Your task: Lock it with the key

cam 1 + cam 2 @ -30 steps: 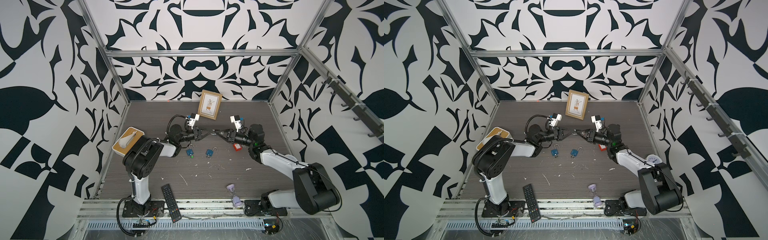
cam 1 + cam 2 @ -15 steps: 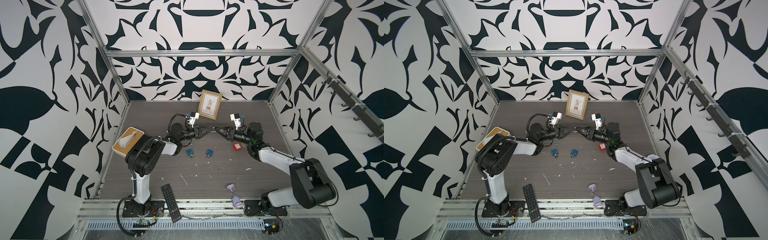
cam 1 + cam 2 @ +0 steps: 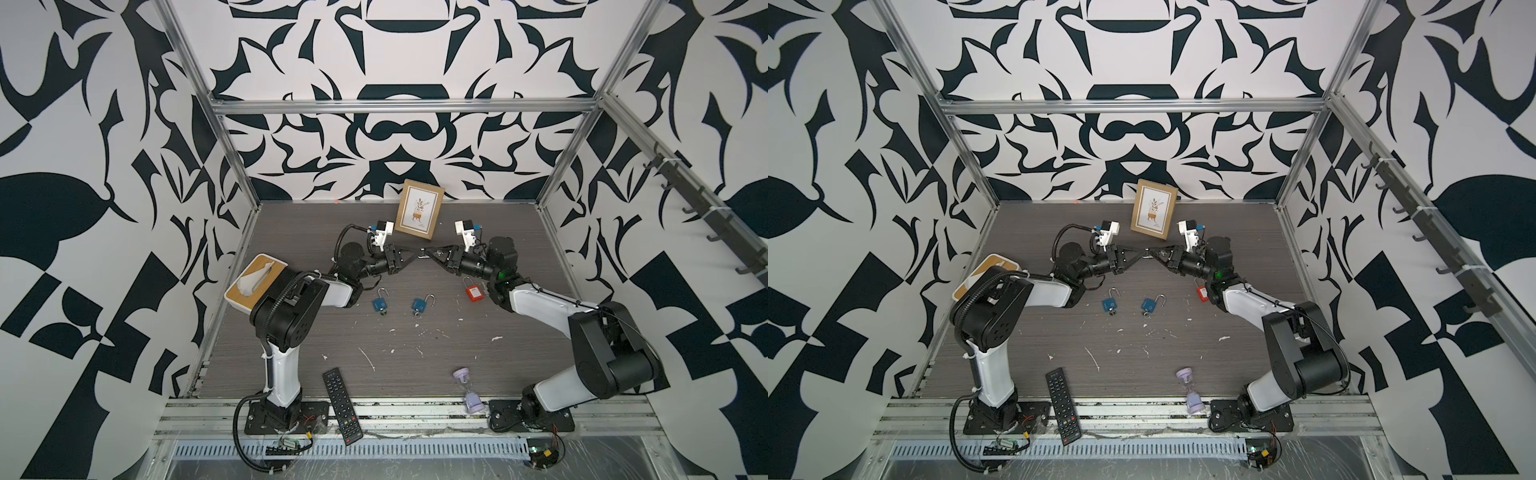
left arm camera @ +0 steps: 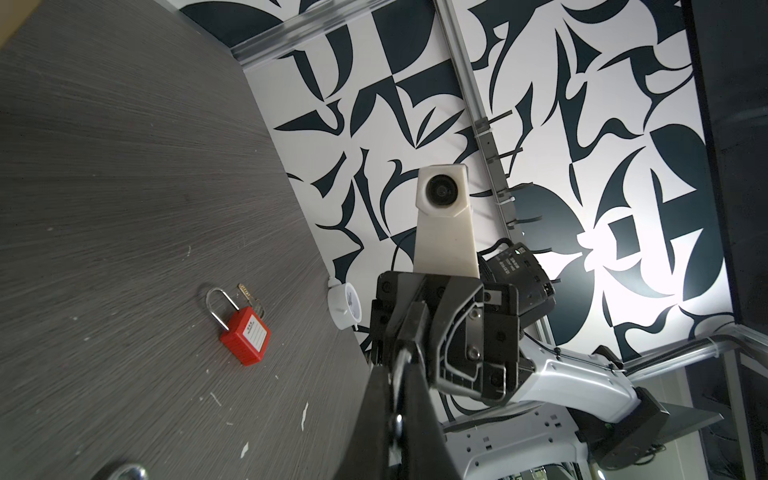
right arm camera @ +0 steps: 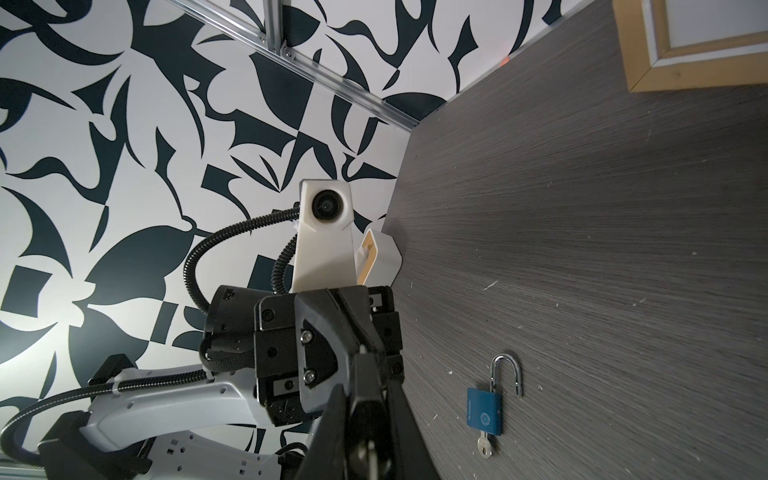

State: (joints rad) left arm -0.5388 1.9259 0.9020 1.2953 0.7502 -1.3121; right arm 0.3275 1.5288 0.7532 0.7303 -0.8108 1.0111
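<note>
At mid-frame in both top views, the left gripper (image 3: 415, 252) and right gripper (image 3: 432, 252) meet tip to tip, both pinching what looks like a key (image 3: 423, 253). Below them, a blue padlock (image 3: 379, 304) and its twin (image 3: 419, 304) lie open-shackled, so locking seems not yet done.

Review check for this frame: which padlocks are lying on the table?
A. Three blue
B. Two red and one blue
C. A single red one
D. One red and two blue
D: a top view shows the red padlock, one blue padlock and a second blue padlock, all lying on the table.
</note>
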